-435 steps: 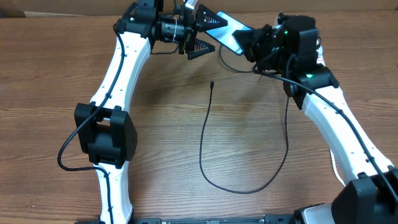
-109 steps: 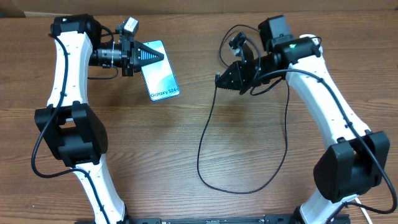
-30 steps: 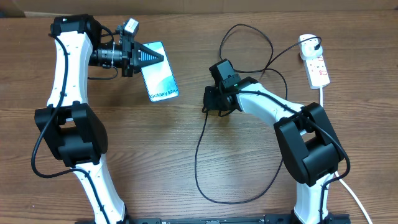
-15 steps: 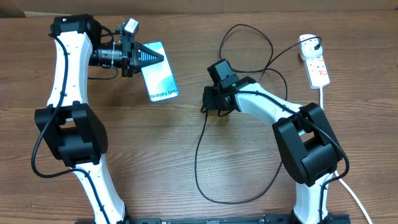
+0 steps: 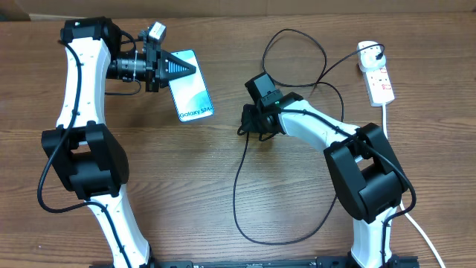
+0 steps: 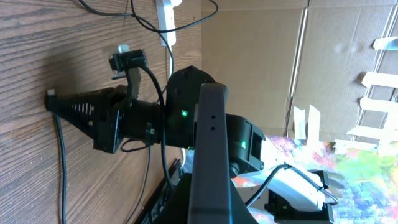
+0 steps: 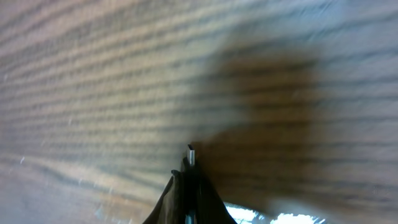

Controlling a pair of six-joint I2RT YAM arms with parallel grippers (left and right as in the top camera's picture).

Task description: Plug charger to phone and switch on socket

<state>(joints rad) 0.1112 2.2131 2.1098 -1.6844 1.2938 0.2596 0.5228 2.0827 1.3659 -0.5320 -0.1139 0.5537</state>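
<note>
The left claw (image 5: 187, 68) was pinched shut on the upper edge of the phone (image 5: 195, 98), whose screen faced up over the desk (image 5: 178, 193). Right of the phone and near it, the right claw (image 5: 244, 124) was clamped on the charger (image 5: 238, 186) at its small end. The plug tip (image 7: 191, 151) poked out past the closed fingertips, close above the wood. The socket (image 5: 381, 83) lay well to the right of the phone, beyond that claw.
</note>
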